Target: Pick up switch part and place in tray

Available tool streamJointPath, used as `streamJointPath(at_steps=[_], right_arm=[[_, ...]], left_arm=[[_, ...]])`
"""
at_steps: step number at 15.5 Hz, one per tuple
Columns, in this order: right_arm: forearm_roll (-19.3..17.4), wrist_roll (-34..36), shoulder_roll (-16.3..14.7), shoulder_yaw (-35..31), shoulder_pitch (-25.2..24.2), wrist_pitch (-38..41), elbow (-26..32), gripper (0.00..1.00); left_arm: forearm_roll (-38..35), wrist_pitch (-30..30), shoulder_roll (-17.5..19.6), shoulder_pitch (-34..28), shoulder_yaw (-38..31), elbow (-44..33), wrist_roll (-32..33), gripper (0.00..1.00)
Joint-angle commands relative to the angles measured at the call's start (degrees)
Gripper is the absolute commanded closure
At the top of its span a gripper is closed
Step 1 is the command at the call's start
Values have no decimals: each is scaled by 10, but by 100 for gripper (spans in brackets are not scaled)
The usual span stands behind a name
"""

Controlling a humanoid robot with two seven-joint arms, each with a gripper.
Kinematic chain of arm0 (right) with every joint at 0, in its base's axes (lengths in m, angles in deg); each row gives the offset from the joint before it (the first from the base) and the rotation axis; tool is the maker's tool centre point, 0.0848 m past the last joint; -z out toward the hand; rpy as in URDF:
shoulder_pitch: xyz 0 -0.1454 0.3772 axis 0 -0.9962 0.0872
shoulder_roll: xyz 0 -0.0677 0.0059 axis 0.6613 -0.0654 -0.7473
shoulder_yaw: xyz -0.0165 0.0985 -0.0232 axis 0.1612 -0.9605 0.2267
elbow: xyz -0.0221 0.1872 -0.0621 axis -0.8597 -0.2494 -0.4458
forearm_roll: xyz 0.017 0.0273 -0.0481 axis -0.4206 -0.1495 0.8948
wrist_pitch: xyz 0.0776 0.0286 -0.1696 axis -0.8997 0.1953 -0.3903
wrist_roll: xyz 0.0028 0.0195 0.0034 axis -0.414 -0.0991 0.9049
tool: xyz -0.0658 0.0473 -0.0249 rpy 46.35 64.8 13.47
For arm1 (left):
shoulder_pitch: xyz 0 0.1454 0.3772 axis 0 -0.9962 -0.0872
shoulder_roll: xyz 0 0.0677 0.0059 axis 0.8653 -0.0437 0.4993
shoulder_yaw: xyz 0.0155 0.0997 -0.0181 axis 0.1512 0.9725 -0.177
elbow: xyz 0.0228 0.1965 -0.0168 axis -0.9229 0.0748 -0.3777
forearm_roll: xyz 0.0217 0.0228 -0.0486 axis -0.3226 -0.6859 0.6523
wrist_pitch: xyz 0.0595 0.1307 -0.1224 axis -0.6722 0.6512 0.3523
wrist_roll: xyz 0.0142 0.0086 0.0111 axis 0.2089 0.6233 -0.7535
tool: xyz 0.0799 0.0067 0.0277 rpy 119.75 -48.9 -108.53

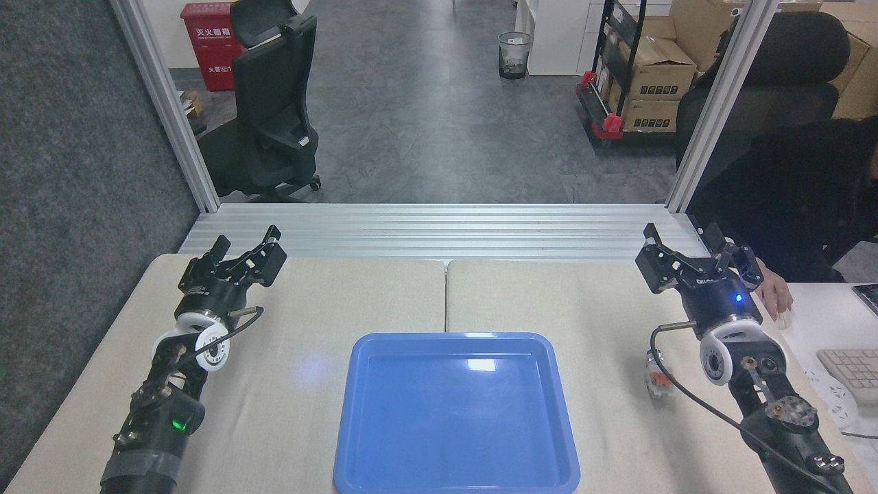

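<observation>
The blue tray (456, 412) lies at the near middle of the table, nothing in it. The switch part (656, 376), a small white block with an orange piece, rests on the table right of the tray, partly behind my right arm's cable. My right gripper (686, 247) hovers open near the far right of the table, well beyond the switch part. My left gripper (245, 245) is open too, at the far left, with nothing between its fingers.
A person's hand (774, 293) rests on a mouse just right of my right gripper, with a keyboard (854, 374) on the white desk beside it. An aluminium rail (439, 230) borders the table's far edge. A seam (446, 295) splits the tabletop.
</observation>
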Motion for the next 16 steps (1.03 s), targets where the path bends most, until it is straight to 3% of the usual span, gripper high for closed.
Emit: streamJointPath(at_steps=[1,16], right_arm=[[0,0,-4,-2,-1,0,-1,1],[-1,-1,-6,-2,-15,7,-4,1]], left_arm=[[1,1,0,0,13,1,1,0],[9,1,-1,1,13,0,0,0]])
